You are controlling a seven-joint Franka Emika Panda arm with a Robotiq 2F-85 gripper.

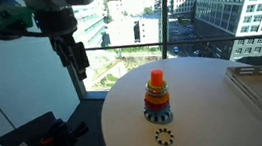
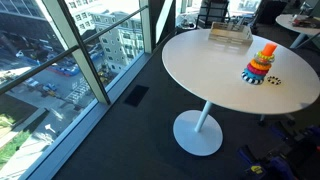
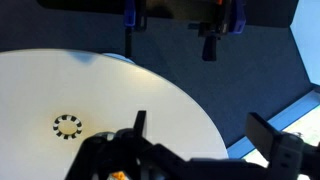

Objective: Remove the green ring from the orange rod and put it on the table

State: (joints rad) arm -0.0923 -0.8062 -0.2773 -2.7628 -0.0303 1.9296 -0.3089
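Tool [image 3: 197, 128] hanging spread wide, well apart from rod [image 1: 156, 78]; green ring [image 1: 157, 102] sitting round rod inside stack [image 1: 158, 108] on counter [image 1: 205, 86]. Risk: descending tool catching other rings [image 1: 158, 115], lifting or tipping whole stack.

The white round bench [image 3: 60, 80] fills the left part. A dark toothed ring [image 3: 67, 125] lies on it, well inside its curved edge. The pincer [image 3: 200, 125] hangs over that edge, fingers wide apart.

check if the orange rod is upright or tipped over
Upright: the orange rod stands straight up on the table, coloured rings stacked round its base.
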